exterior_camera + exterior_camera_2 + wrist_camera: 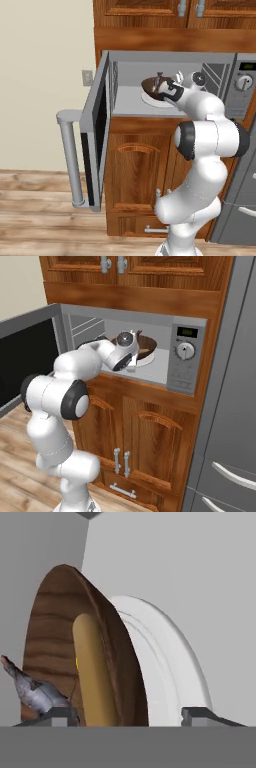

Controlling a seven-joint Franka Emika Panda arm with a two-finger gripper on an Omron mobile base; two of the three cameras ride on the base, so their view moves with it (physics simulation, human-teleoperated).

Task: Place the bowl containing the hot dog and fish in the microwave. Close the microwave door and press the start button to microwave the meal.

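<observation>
Pincer (pixel 132 714) wide apart | bowl (pixel 55 632) holds hot dog (pixel 92 672), fish (pixel 32 689) | bowl on white turntable (pixel 170 662) inside microwave (pixel 200 60)

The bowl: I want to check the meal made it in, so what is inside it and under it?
In the bowl lie the hot dog and the fish. Under it sits the white turntable. The bowl hides the turntable's middle.
</observation>
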